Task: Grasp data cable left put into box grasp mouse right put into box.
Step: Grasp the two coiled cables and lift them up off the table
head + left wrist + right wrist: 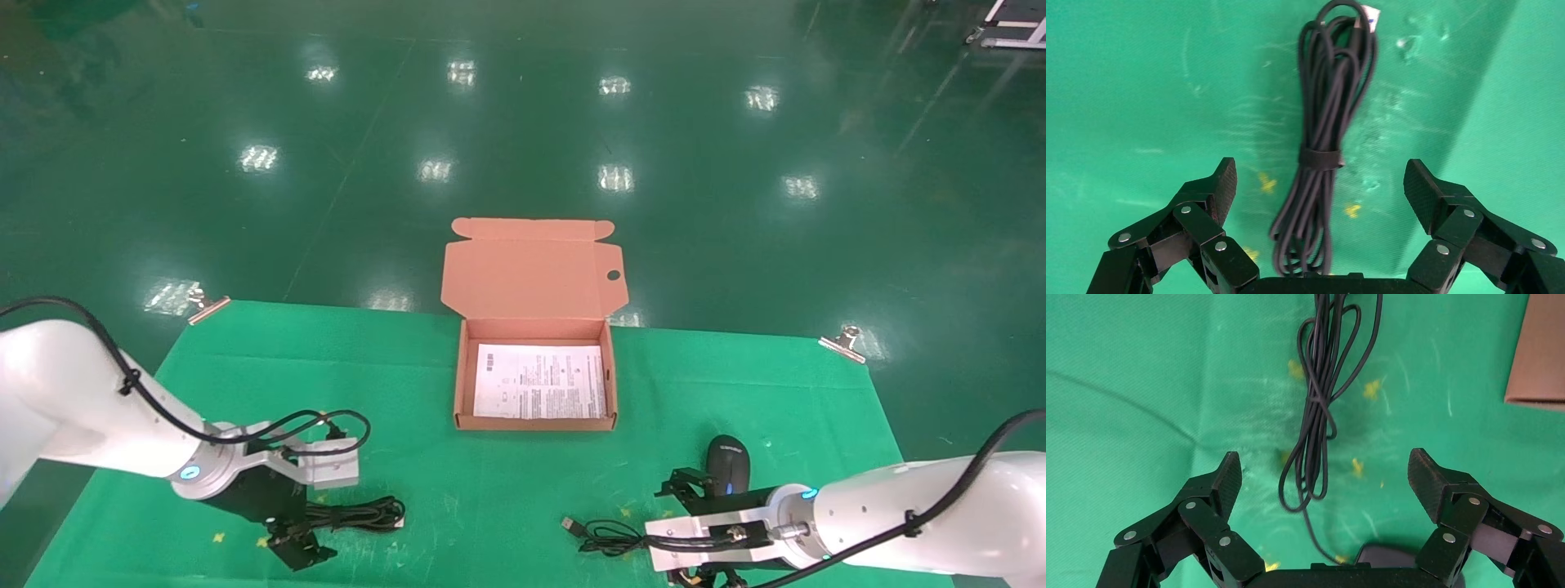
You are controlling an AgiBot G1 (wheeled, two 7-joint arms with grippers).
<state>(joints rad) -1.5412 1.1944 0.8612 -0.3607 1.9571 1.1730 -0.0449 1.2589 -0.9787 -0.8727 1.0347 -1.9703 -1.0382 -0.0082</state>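
Hovering near the counter's (245,384) front-left corner, the left gripper (1319,184) spreads its fingers (1223,184) over the coiled black data cable (1324,141); the right gripper (1324,478), fingers spread, hangs above the coiled cable of the small black oval mouse (729,462) near the front-right corner, with the open orange-brown cardboard box (535,420) mid-counter.

I see a worktop (245,392) draped in matt green cloth, scuffed near the rubbery matt black data cable (1324,147). The box (523,269) looks like dull cardboard lined with white paper. The mouse (729,462) is smooth black plastic; the floor (523,122) is glossy.
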